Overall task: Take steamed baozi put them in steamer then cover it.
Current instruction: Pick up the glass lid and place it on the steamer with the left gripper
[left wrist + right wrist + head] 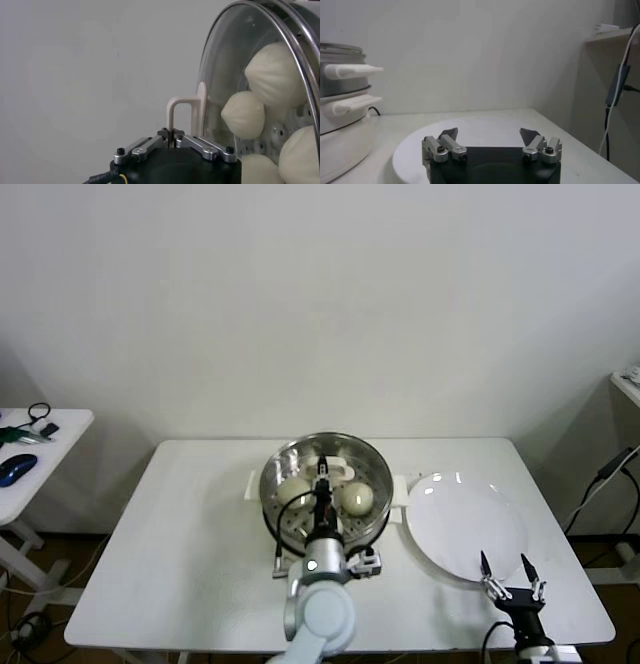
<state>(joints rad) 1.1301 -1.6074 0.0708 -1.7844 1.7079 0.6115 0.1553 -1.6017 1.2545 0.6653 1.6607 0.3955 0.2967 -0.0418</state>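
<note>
honestly, the left gripper [174, 144] has its jaws pinched on the cover [250, 65] handle over the steamer [275, 484], baozi [243, 115] inside; it should lower level, centred. right gripper [508, 575] idles beside the steamer, jaws wide.

My left gripper [173, 141] is clamped tight on the flat whitish handle [186, 112] at the centre of the round clear glass lid with its metal rim [280, 30]. From here the lid stands on edge just past my fingers [205, 146], filling one side of the view. Through the glass I see four cream-white smooth dough buns [274, 75], bunched together, some only partly in view. They sit on the shiny steel perforated floor [280, 132] of the steamer. Behind everything is a plain pale wall [85, 70].
</note>
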